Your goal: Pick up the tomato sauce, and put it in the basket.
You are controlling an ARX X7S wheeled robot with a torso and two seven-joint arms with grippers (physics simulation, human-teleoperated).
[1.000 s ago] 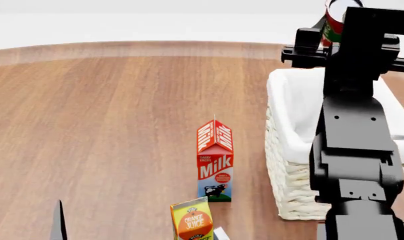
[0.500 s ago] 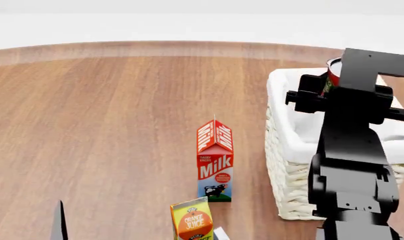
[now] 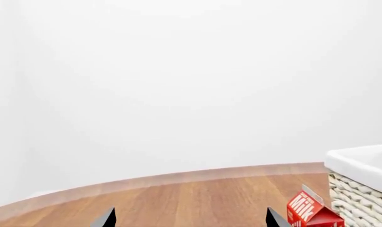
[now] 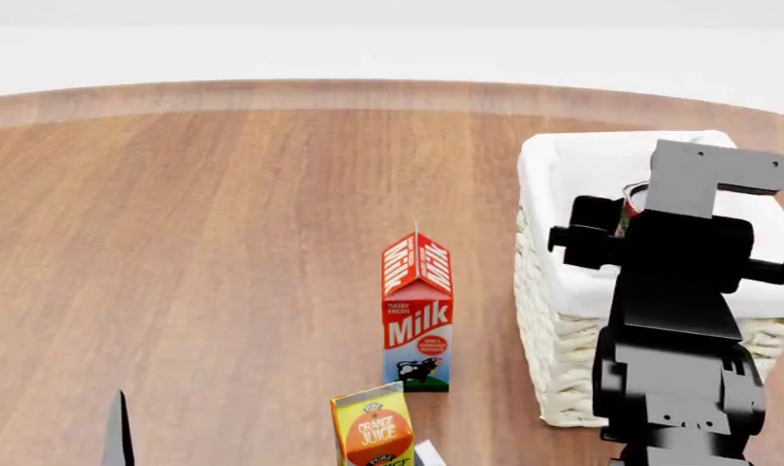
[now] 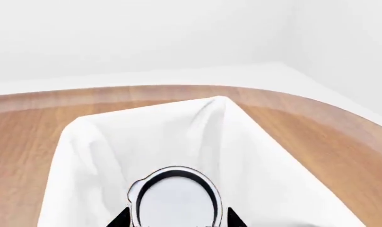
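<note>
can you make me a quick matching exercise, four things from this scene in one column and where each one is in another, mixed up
Things:
1. tomato sauce
2. milk carton
3. orange juice carton
4. basket

Places:
a. at the near edge of the head view
b. held by the right gripper over the white liner
c. on the table's right side
d. upright just left of the basket

Pairs: 1-b, 2-d, 3-a, 4-c

The right arm reaches forward at 2 o'clock, its gripper [image 5: 176,220] clamped on something, while the left gripper [image 3: 189,218] sits low at 7 o'clock, fingers spread.
</note>
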